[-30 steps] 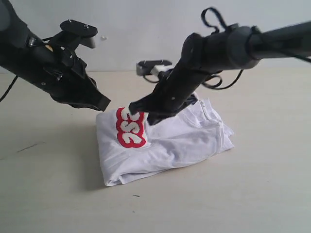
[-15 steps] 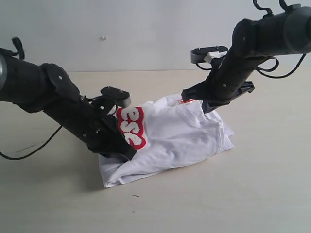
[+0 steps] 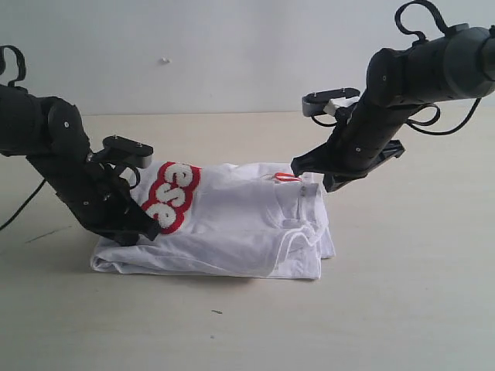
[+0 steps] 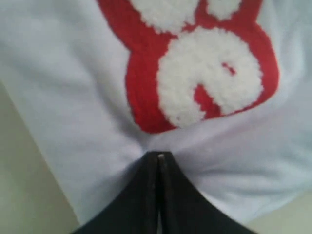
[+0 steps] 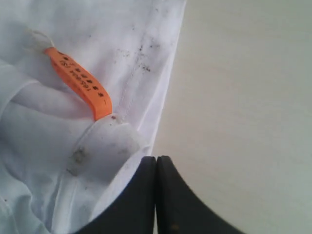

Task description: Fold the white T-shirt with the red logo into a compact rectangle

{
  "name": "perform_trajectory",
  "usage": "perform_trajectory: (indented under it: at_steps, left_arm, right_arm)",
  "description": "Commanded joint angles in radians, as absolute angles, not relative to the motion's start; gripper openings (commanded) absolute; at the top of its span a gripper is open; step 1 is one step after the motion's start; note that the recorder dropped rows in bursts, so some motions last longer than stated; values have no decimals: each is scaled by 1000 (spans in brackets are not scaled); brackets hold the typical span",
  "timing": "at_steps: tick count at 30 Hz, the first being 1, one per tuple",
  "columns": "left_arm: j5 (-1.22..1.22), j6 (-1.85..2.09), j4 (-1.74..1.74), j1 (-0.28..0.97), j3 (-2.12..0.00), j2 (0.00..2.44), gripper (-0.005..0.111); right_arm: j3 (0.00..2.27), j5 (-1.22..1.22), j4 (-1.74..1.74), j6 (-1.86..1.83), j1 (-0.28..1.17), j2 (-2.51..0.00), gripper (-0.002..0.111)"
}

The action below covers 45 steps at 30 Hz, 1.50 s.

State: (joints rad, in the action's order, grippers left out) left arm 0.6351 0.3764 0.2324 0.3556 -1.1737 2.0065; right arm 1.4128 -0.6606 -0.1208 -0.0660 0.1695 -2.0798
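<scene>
**Folded shirt lying on counter, both pincers closed at its ends**

The white T-shirt (image 3: 232,232) is lying in the middle of the pale counter (image 3: 402,294), bunched into a rough, wide rectangle of several layers. The red logo (image 3: 172,197) is facing up at its left end, and only its last fuzzy white letters are showing.

The left pincer (image 3: 147,232) is reaching down to that end. Its jaws are pressing together, only touching the cloth just beside the end of the logo, and creases are gathering at its tip.

The right pincer (image 3: 299,168) is hanging at the opposite end, where the collar (image 5: 105,141) and the orange tag (image 5: 80,83) are lying. Its jaws are closing flat on each other, holding nothing. Its tip is sitting over the shirt's edge, just beside the collar.
</scene>
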Motion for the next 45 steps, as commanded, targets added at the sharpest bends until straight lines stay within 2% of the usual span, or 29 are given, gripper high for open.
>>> perform_trajectory:
  at_steps: [1, 9, 16, 25, 34, 45]
  left_arm:
    - [693, 385, 233, 354, -1166, 1998, 0]
    - [789, 417, 266, 366, -1160, 1997, 0]
    - [674, 381, 294, 334, -1160, 1929, 0]
    - [615, 479, 416, 320, -1158, 1709, 0]
    - [532, 505, 523, 320, -1091, 1445, 0]
    - [388, 550, 608, 320, -926, 940, 0]
  right_arm:
    - [1413, -661, -156, -102, 167, -2059, 0]
    - [1413, -657, -232, -147, 167, -2061, 0]
    - [1413, -670, -223, -163, 167, -2028, 0]
    - [1405, -638, -226, -163, 167, -1896, 0]
    - [1226, -475, -226, -163, 167, -1641, 0]
    - [1013, -372, -228, -151, 167, -1182, 0]
